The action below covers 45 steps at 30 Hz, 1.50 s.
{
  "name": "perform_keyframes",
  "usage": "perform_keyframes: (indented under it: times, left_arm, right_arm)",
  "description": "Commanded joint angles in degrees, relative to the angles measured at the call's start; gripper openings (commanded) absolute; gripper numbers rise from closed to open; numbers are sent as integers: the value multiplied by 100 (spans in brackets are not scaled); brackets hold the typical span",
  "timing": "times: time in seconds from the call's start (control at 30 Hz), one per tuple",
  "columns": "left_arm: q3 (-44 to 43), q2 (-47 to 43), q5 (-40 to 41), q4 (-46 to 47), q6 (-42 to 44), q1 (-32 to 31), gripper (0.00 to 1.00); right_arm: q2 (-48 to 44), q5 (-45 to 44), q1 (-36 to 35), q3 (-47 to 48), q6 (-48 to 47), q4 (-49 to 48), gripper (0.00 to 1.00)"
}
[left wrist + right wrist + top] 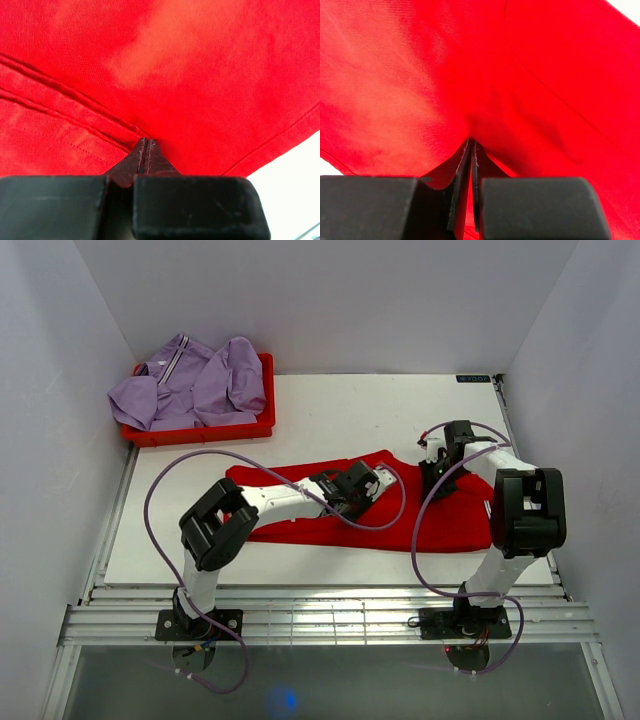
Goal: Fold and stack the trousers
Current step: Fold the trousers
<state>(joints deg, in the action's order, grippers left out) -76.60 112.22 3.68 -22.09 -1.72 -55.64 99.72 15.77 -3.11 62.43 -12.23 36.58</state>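
lab booth, plain white walls (330, 300), railed table (330, 400) (robot rig)

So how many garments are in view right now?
2. The red trousers lie spread across the middle of the table; a purple garment is heaped in the red bin at the far left corner. More may be hidden beneath it.

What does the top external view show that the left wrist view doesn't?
Top external only: both arms, the right gripper on the red trousers, and a red bin holding a purple garment. Left wrist only: the left gripper pinched shut on a fold beside a stitched seam. Both: the red trousers on the white table.
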Motion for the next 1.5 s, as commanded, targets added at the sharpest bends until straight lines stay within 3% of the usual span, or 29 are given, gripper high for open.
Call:
perform_keyframes:
  times: [0.0,0.47,0.87,0.93,1.0,1.1,1.2,1.27,1.47]
  left_arm:
    - [163,-455,-140,-261,110,18,0]
    - [356,-1053,-711,-621,93,-193,0]
    - [225,-729,-931,-516,-30,-255,0]
    - [128,-606,-939,-534,-57,-255,11]
    - [5,-588,-992,-542,-39,-246,42]
    - [-101,-736,-1176,-683,66,-237,61]
    - [-5,-1245,-1509,-727,154,-19,71]
    - [4,-1718,-1826,-797,67,236,72]
    - [197,-2678,-3522,-1192,-110,2537,81]
  right_arm:
    - [74,-30,-5,-38,-34,-124,9]
    - [214,-21,-14,6,10,-204,8]
    - [74,110,-14,58,-16,-72,8]
    - [-5,181,-14,76,-43,-19,9]
    - [-93,207,-14,181,-60,112,14]
    - [-391,251,13,452,-95,314,24]
    - [-699,330,162,943,-209,717,40]
    - [-935,409,458,1182,-332,955,49]
    - [-1613,410,1574,1421,-1086,1711,60]
